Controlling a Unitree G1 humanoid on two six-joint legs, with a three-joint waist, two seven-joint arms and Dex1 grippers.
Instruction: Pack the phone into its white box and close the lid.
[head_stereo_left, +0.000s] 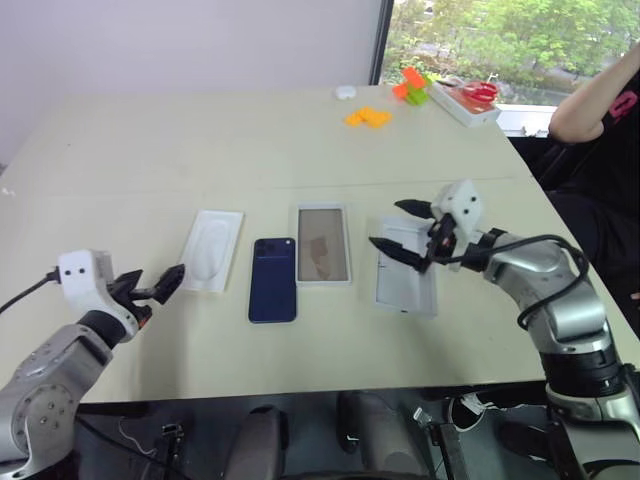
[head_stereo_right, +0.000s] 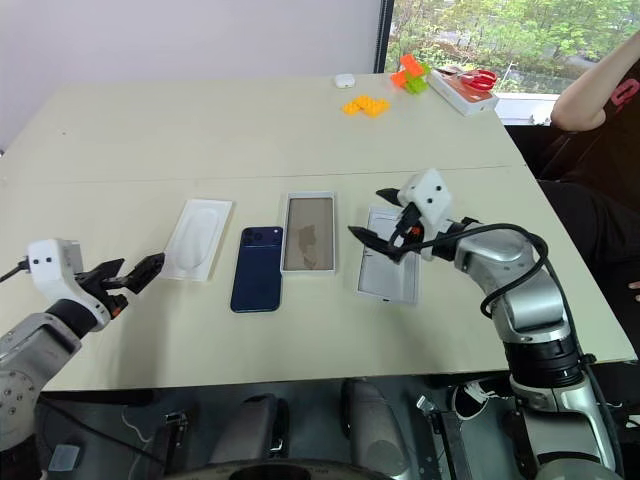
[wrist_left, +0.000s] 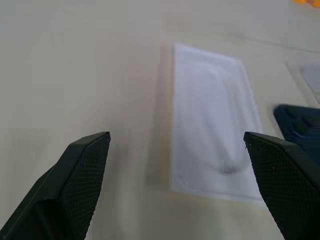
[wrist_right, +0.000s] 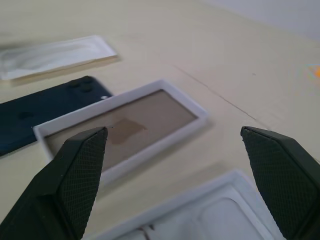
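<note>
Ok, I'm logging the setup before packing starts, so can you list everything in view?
phone: one, dark blue, flat on the table, between insert tray and box
box: one, white, tan floor, empty, beside the phone
lid: one, white, inside up, under the right pincer
insert tray: one, white, oval hollow, leftmost
toy bricks: several, orange and green, far edge
table: one, beige
person's arm: one, far right
left pincer: open, near the insert tray
right pincer: open, above the lid
</note>
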